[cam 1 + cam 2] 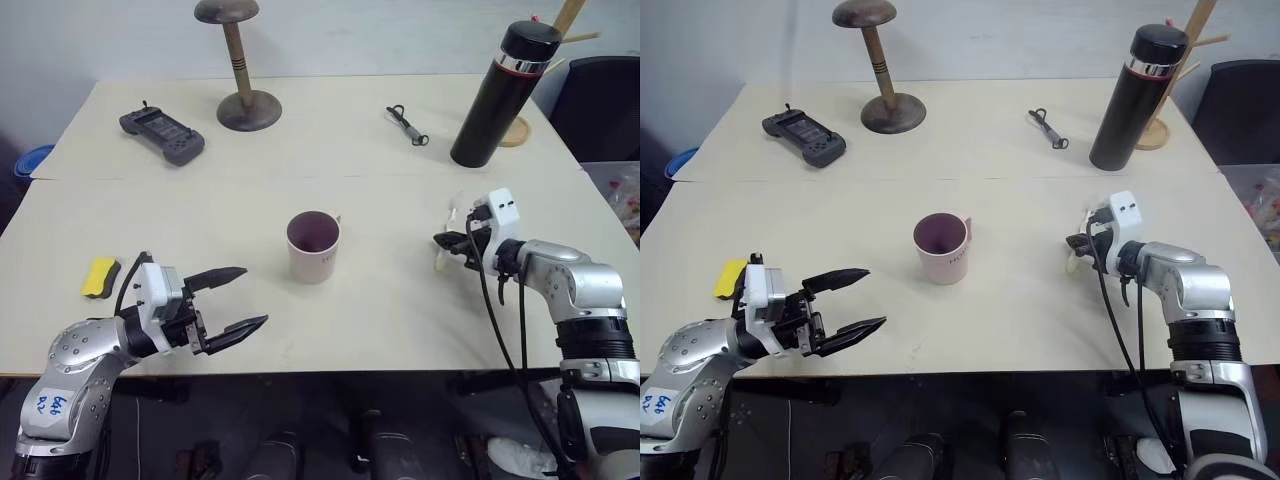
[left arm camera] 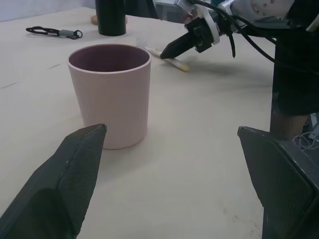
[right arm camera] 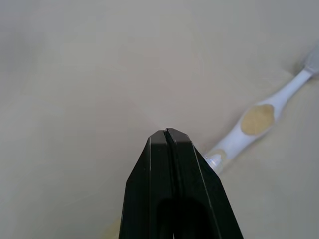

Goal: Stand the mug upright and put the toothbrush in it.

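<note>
The pale pink mug (image 1: 313, 245) stands upright at the middle of the table, its dark inside facing up. Near the front left, my left gripper (image 1: 255, 296) is open and level, pointing at the mug (image 2: 109, 94) from a short way off. The white and pale-yellow toothbrush (image 3: 256, 119) lies flat on the table to the mug's right. My right gripper (image 3: 167, 132) is shut just over its handle. The toothbrush runs across underneath the fingers, and I see nothing between them.
A tall black flask (image 1: 500, 95) stands at the back right beside a wooden rack base (image 1: 517, 132). A small black clip tool (image 1: 408, 125), a wooden stand (image 1: 240, 75) and a dark handheld controller (image 1: 162, 135) sit along the back. A yellow sponge (image 1: 100, 277) lies front left.
</note>
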Robot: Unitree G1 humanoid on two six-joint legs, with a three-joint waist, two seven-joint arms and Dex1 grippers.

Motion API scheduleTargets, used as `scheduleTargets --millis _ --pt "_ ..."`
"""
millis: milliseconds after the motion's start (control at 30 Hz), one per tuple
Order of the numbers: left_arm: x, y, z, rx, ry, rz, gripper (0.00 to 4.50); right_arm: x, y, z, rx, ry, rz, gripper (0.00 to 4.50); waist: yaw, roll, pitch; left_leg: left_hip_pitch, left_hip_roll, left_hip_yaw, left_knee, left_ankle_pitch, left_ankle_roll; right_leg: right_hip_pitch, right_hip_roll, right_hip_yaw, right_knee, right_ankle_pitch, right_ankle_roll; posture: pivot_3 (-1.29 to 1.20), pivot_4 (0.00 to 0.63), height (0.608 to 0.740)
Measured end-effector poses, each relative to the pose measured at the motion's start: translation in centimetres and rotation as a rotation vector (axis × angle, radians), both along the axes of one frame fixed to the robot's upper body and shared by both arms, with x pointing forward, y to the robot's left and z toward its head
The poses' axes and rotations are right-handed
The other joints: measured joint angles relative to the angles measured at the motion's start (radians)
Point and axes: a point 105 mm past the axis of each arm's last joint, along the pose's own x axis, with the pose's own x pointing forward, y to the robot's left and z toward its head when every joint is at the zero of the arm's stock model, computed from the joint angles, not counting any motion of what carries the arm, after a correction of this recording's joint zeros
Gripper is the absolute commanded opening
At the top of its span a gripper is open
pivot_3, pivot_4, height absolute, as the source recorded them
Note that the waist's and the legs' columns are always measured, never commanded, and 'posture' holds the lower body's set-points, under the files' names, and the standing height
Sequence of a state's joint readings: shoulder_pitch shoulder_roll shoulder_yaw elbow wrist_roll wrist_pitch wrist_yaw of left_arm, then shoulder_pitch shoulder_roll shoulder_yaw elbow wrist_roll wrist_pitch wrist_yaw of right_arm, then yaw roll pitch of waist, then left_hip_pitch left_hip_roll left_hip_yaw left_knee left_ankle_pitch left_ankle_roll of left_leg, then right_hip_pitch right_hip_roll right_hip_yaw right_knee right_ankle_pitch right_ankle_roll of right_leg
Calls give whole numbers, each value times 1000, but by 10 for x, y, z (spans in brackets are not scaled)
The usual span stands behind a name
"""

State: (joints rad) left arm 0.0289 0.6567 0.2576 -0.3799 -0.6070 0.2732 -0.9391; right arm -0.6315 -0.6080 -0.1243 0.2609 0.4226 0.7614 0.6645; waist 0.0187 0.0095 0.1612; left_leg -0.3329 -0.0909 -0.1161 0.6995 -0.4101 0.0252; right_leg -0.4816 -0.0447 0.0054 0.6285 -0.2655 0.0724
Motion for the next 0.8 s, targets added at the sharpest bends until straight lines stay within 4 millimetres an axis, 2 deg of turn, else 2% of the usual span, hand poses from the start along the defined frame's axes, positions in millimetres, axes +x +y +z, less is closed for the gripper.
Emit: scheduleTargets --millis 67,200,333,467,567,600,667,800 --pt "0 1 1 6 -1 3 4500 -2 1 7 14 -3 -1 897 1 0 0 0 0 0 0 0 0 0 0 0 0 0 0 0 150 740" --pt "1 0 2 7 -8 -5 4500 1 -11 27 -45 -22 -114 2239 6 0 0 -1 -1 -1 0 0 0 0 0 0 0 0 0 0 150 740" --pt "3 -6 4 6 -19 -40 4500 5 -25 18 -105 89 -246 3545 4 0 0 -1 -1 0 0 0 0 0 0 0 0 0 0 0 150 740" --pt "7 -10 1 3 -15 -60 4500 7 -34 4 -158 179 -318 3545 1 0 0 -1 -1 0 0 0 0 0 0 0 0 0 0 0 150 740" --pt "9 -16 6 9 -42 -90 4500 11 -32 4 -166 200 -315 3545 -1 0 0 -1 0 0 0 0 0 0 0 0 0 0 0 0 150 740" --pt "9 -16 7 10 -47 -92 4500 11 -30 2 -167 211 -302 3168 -1 0 0 -1 0 0 0 0 0 0 0 0 0 0 0 0 150 740" --pt "9 -17 7 10 -49 -93 4500 12 -27 1 -160 228 -277 2704 -6 0 0 -1 0 0 0 0 0 0 0 0 0 0 0 0 150 740" --pt "8 -16 6 11 -45 -93 4500 14 -29 0 -149 249 -268 1296 -1 0 0 -1 -1 0 1 0 0 0 0 0 0 0 0 0 150 740"
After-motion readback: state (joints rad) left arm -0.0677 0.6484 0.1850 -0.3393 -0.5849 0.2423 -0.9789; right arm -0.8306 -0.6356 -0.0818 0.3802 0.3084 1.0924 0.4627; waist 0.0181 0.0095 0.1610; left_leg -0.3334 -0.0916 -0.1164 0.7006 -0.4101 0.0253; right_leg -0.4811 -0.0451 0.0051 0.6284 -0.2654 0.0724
